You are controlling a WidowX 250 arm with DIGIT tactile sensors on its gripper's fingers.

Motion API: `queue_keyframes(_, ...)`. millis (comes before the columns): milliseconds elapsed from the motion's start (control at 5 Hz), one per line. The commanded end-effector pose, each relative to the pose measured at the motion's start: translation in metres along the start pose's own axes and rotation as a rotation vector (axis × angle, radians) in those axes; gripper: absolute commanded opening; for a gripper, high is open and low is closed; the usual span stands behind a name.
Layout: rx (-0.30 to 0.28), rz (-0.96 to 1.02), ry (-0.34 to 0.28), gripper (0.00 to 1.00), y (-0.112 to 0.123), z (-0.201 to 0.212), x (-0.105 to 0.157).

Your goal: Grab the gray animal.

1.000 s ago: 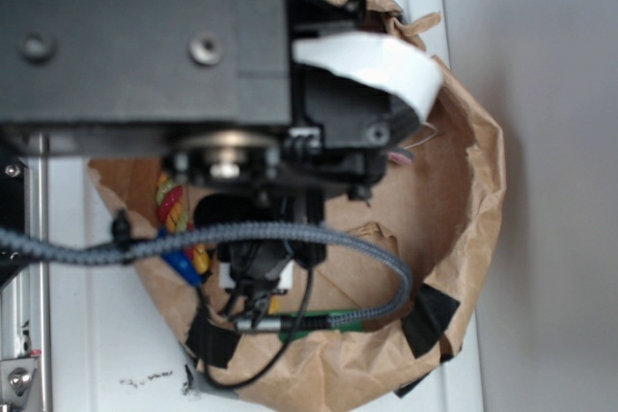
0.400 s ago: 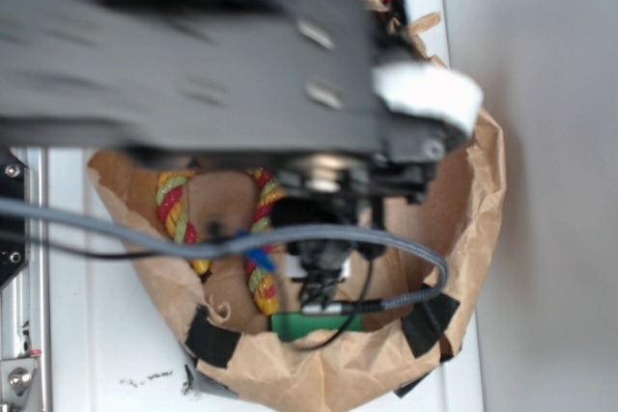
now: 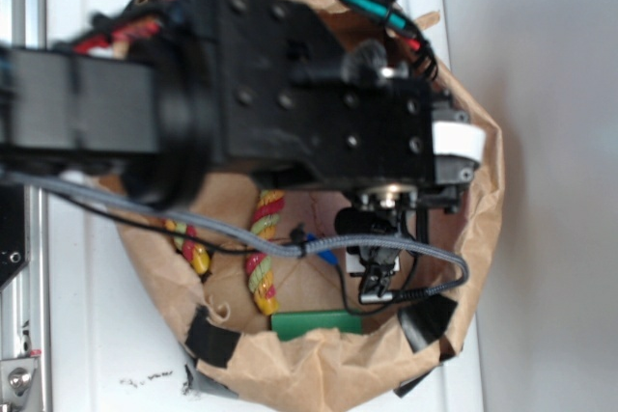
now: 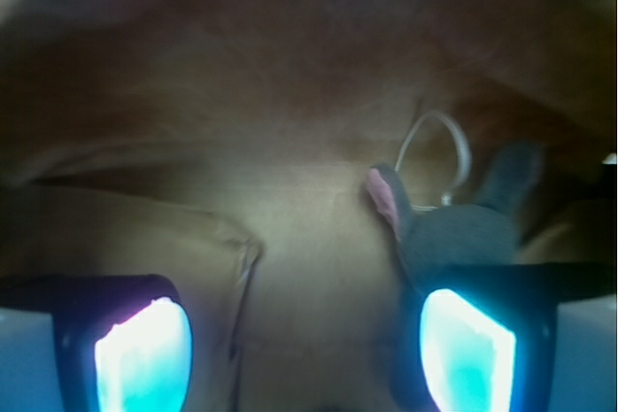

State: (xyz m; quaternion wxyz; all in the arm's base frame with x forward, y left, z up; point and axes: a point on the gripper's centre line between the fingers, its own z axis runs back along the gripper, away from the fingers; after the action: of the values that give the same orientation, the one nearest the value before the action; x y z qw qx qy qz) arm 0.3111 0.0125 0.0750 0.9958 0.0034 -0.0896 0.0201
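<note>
- Since the earlier frames the arm (image 3: pixel 290 94) has swung toward the right side of the brown paper bag (image 3: pixel 473 229), uncovering more of the rope toy (image 3: pixel 263 253) that it hid a second ago.
- From the exterior view, the arm's black body now covers the upper half of the bag, and the gripper's end hangs low inside the bag near its right wall.
- The gripper (image 4: pixel 304 340) is open in the wrist view: its two glowing pads sit well apart at the bottom corners with bare paper between them.
- The gray animal (image 4: pixel 454 233) lies on the bag floor at the right, just above and partly behind the right pad (image 4: pixel 468 349); whether they touch is unclear.
- One ear with a pink inner side (image 4: pixel 386 202) points up and left, a second gray ear (image 4: pixel 512 176) stands to the right, and a thin white loop (image 4: pixel 435 147) rises between them.
- The animal is not visible in the exterior view; the arm blocks it.
- A flat green block (image 3: pixel 317 322) lies at the bag's lower edge, just below the rope's end.
- The bag rests on a white worktop (image 3: pixel 97 335), with black tape patches (image 3: pixel 212 343) on its lower rim.
</note>
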Motion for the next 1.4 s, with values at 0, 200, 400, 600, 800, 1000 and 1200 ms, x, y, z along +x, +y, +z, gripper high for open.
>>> queue_keyframes(0, 0.037, 0.034, -0.067, 1.0, 0.026, 0.007, 0.013)
queue_keyframes(200, 0.101, 0.023, -0.065, 1.0, 0.038, 0.009, 0.006)
queue_keyframes(400, 0.165, 0.035, -0.096, 1.0, 0.045, -0.006, 0.008)
queue_keyframes(600, 0.213, 0.04, -0.112, 1.0, 0.048, -0.012, 0.008)
queue_keyframes(800, 0.228, 0.027, -0.113, 1.0, 0.045, -0.028, 0.009)
queue_keyframes(1000, 0.259, 0.005, -0.121, 1.0, 0.039, -0.052, 0.008)
queue_keyframes(1200, 0.285, 0.014, -0.142, 0.0, 0.036, -0.064, 0.005)
